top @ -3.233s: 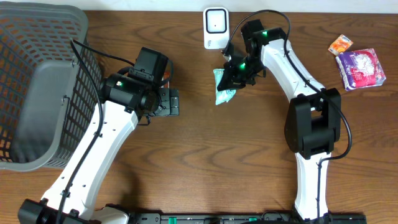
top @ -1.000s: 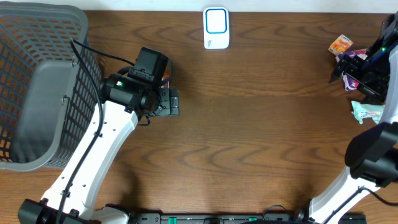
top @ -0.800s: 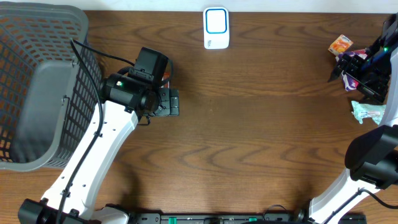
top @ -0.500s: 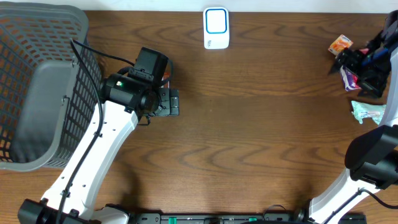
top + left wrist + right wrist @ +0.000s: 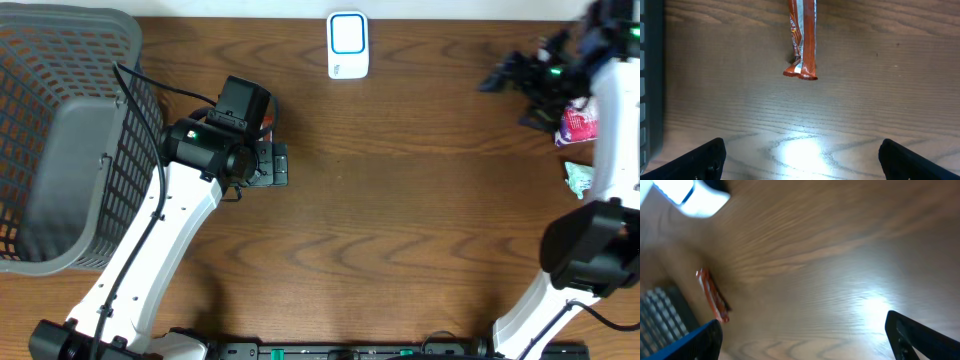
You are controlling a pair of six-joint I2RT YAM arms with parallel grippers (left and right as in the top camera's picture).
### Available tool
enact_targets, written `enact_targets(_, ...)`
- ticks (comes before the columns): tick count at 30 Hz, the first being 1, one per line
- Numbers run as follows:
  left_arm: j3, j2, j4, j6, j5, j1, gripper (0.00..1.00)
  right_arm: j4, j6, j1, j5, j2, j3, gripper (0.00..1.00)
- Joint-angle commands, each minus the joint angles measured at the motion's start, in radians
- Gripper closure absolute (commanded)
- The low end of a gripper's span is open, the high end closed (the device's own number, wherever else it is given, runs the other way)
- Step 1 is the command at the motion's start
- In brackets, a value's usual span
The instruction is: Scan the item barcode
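The white barcode scanner (image 5: 348,45) stands at the table's far edge; it also shows in the right wrist view, scanner (image 5: 690,192) at the top left. A red-orange wrapped item (image 5: 802,40) lies on the wood ahead of my left gripper (image 5: 802,147), which is open and empty; from overhead only a sliver of that item (image 5: 267,122) shows beside the left gripper (image 5: 272,164). My right gripper (image 5: 508,72) hangs over the far right of the table, open and empty, facing left. Its wrist view shows the right gripper (image 5: 804,322) above bare wood, with the item (image 5: 712,297) far off.
A grey mesh basket (image 5: 60,140) fills the left side. A purple-pink packet (image 5: 578,122) and a green packet (image 5: 578,178) lie at the right edge, partly behind the right arm. Bare wood lies between the two arms.
The right arm has swung from the right edge up and to the left, away from the green packet that it set down there. The left arm has not moved.
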Motion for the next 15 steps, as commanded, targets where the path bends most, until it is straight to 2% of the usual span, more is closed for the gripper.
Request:
enact_targets(1, 0.004, 0.004, -0.003, 0.005, 0.002, 0.005, 0.02, 0.021, -0.014, 0.106, 0.069, -0.004, 0.003, 0.01)
enact_targets(7, 0.004, 0.004, -0.003, 0.005, 0.002, 0.005, 0.02, 0.037, -0.015, 0.256, 0.232, -0.004, 0.003, 0.01)
enact_targets(15, 0.004, 0.004, -0.003, 0.005, 0.002, 0.005, 0.02, 0.037, -0.014, 0.321, 0.231, -0.004, 0.003, 0.01)
